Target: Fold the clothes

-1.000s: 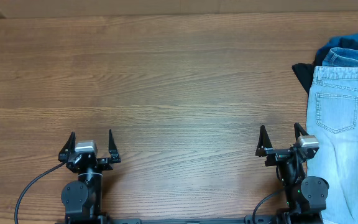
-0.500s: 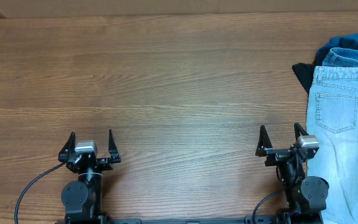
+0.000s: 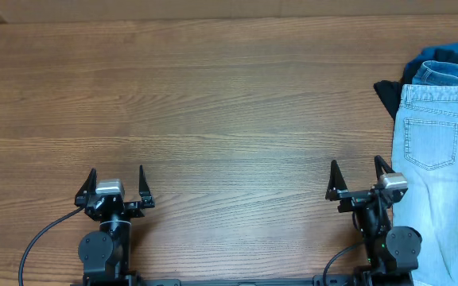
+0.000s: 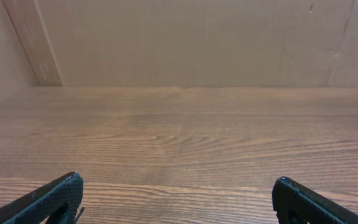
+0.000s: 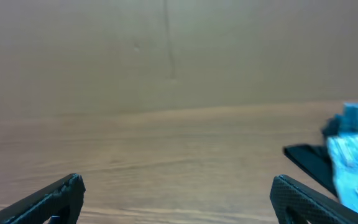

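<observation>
While the left gripper (image 3: 117, 171) and right gripper (image 3: 357, 164) sit at the near edge of the wooden table (image 3: 229, 103), fingers spread wide and holding nothing, the pale denim shorts (image 3: 440, 183) lie flat just beside the right gripper, overlapping a darker blue garment (image 3: 452, 54) and a black garment (image 3: 386, 97).

Soft, even light lies over the counter (image 3: 229, 95), with no hard shadows and no glare on the wood grain. The overhead and left wrist views are crisp. The right wrist view is hazy and out of focus throughout, and the clothes (image 5: 356, 162) at its edge smear into an overbright blue.
</observation>
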`<state>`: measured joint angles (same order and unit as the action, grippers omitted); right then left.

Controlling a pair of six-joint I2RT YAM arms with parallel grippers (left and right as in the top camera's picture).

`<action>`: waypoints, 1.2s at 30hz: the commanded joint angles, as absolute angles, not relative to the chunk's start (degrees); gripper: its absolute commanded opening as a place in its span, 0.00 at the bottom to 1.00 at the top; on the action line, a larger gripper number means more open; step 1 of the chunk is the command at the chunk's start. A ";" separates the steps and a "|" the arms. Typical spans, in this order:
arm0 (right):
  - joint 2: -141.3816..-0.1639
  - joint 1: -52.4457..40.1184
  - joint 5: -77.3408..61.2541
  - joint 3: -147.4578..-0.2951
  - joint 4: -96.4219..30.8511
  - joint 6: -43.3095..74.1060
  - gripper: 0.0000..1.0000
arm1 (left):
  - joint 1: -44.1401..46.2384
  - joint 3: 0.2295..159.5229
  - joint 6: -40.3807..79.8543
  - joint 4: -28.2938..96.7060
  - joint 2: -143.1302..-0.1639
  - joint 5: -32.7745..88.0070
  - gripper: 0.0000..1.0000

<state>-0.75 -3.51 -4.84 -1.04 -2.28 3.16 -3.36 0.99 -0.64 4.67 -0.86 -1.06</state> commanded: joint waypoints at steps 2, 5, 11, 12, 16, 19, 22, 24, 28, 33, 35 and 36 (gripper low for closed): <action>-0.40 -3.75 -18.98 -0.67 6.31 3.97 1.00 | -3.01 0.32 -1.74 4.40 -0.25 -0.40 1.00; -0.40 -3.75 -19.64 -3.70 10.59 7.81 1.00 | -3.01 0.32 -1.74 4.40 -0.25 -0.40 1.00; -1.80 -3.73 -16.05 -18.28 9.47 9.08 1.00 | -3.01 0.32 -1.74 4.43 -0.25 -0.43 1.00; -2.70 -3.73 -15.38 -20.91 8.93 9.06 1.00 | -3.01 0.32 -1.74 4.40 -0.25 -0.43 1.00; -8.29 -3.73 -14.57 -32.23 5.48 9.06 1.00 | -3.01 0.32 -1.74 4.40 -0.25 -0.43 1.00; -13.89 -3.73 -11.88 -40.93 2.83 9.04 1.00 | -3.01 0.32 -1.74 4.40 -0.25 -0.40 1.00; -18.31 -3.77 -16.36 -45.93 4.40 9.06 1.00 | -3.01 0.32 -1.74 4.43 -0.25 -0.43 1.00; -18.92 -3.79 -20.27 -46.28 4.82 9.02 1.00 | -3.01 0.32 -1.74 4.40 -0.25 -0.43 1.00; -18.92 -3.75 -18.11 -46.26 5.04 9.58 1.00 | -3.01 0.32 -1.74 4.40 -0.25 -0.40 1.00; -20.23 -3.73 -12.21 -46.87 1.80 11.16 1.00 | -3.01 0.32 -1.74 4.43 -0.25 -0.40 1.00; -24.16 -3.73 -8.84 -49.54 -1.74 13.87 1.00 | -3.01 0.32 -1.74 4.43 -0.25 -0.43 1.00; -26.72 -3.73 -8.29 -51.90 -4.29 13.78 1.00 | -3.01 0.32 -1.74 4.40 -0.25 -0.43 1.00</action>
